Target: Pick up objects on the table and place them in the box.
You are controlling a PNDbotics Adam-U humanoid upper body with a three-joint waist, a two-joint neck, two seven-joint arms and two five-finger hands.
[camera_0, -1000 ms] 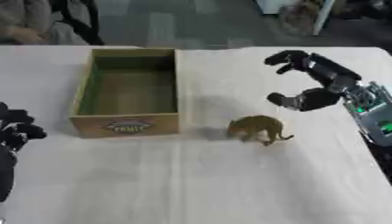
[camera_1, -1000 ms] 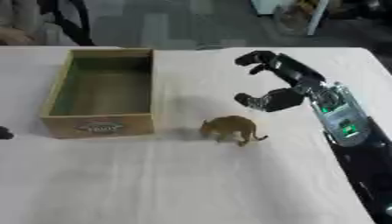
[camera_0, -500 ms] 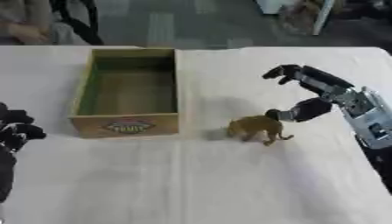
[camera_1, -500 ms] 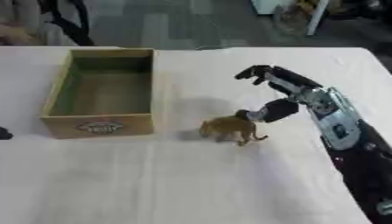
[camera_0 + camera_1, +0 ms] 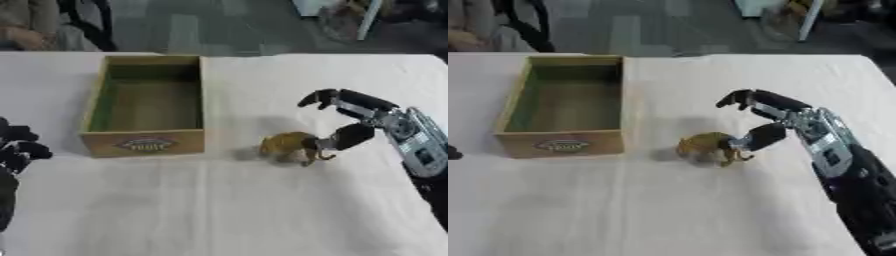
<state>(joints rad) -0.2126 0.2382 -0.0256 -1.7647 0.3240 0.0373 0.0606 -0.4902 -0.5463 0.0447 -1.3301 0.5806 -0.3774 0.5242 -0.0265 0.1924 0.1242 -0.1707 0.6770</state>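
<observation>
While the right hand point(image 5: 354, 117) is reaching from the right in the left eye view, its thumb is touching the rear of the toy animal point(image 5: 291, 145) and its fingers are arching above it, spread and not yet closed on anything, likely to bracket the toy for a grasp. The left hand point(image 5: 17, 150) is idling at the lower left, fingers curled on nothing. In the right eye view, the toy is standing on the white table point(image 5: 667, 210), just right of the empty wooden box point(image 5: 566, 142): a small tan-brown four-legged figure.
</observation>
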